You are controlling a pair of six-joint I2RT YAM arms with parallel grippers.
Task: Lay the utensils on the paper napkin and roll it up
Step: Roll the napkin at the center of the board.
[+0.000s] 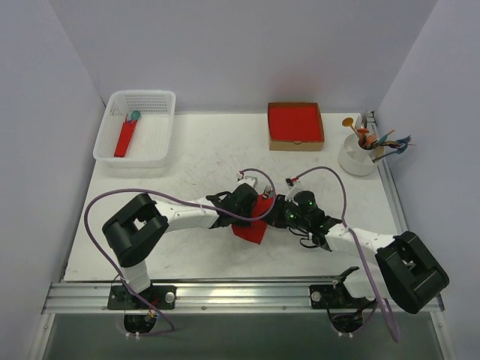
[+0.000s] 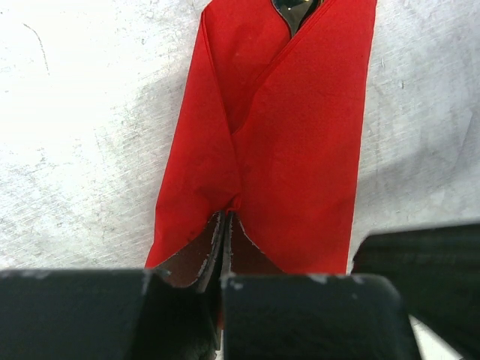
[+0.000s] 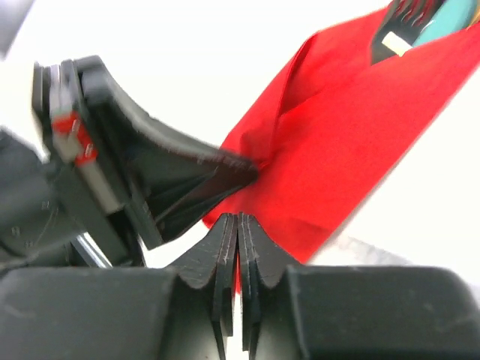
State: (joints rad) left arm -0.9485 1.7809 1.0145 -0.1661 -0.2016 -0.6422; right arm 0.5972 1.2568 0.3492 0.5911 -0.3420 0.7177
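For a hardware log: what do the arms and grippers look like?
The left arm and right arm have white links, black joints and trailing lilac cables. Green lights dot the right wrist. The left gripper and right gripper have flat black fingers.

A white table (image 1: 202, 157) is enclosed on three sides by plain pale walls: a back wall (image 1: 240, 45), a left wall (image 1: 37, 150) and a right wall (image 1: 442, 90). The tabletop is scuffed and scratched. Its near edge is bordered by a metal rail (image 1: 240, 294), below which a dull grey surface (image 1: 247, 337) is seen. The scene is evenly lit, and only soft shadows are cast.
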